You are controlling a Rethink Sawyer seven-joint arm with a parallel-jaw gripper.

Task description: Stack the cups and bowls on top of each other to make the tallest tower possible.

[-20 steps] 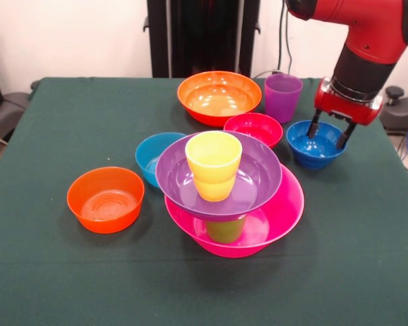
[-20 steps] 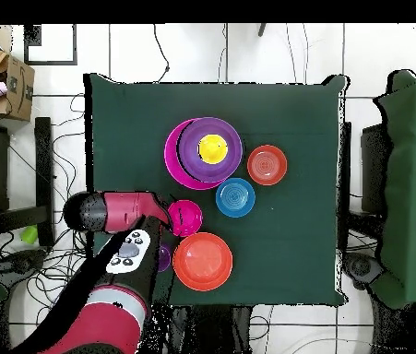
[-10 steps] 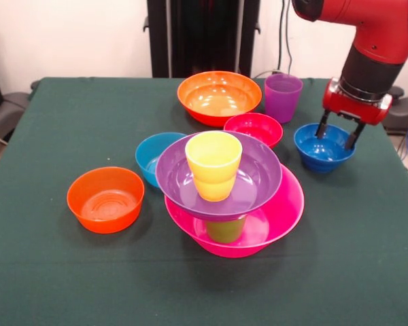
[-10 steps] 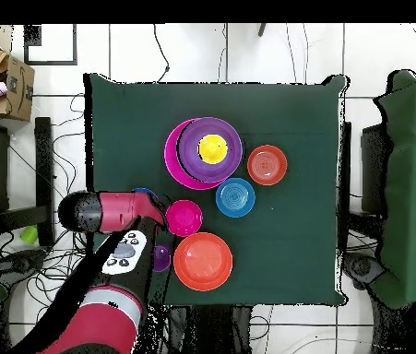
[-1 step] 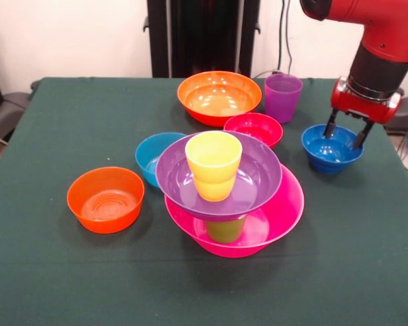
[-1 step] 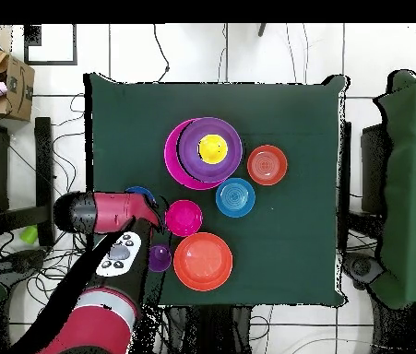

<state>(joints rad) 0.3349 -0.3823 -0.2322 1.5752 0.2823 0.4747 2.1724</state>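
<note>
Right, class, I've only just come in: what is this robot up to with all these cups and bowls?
The arm is building a tower: a pink bowl holds a green cup, with a purple bowl on that and a yellow cup on top. The gripper is at the dark blue bowl, jaws open and both fingertips inside it. Both orange bowls, the red bowl, the light blue bowl and the purple cup sit loose on the table.

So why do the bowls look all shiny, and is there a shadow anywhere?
Front view: pale glare streaks sit inside the big orange bowl and red bowl; soft shadows fall on the cloth beside the small orange bowl and under the pink bowl. Overhead view: flatter light, barely any glare.
</note>
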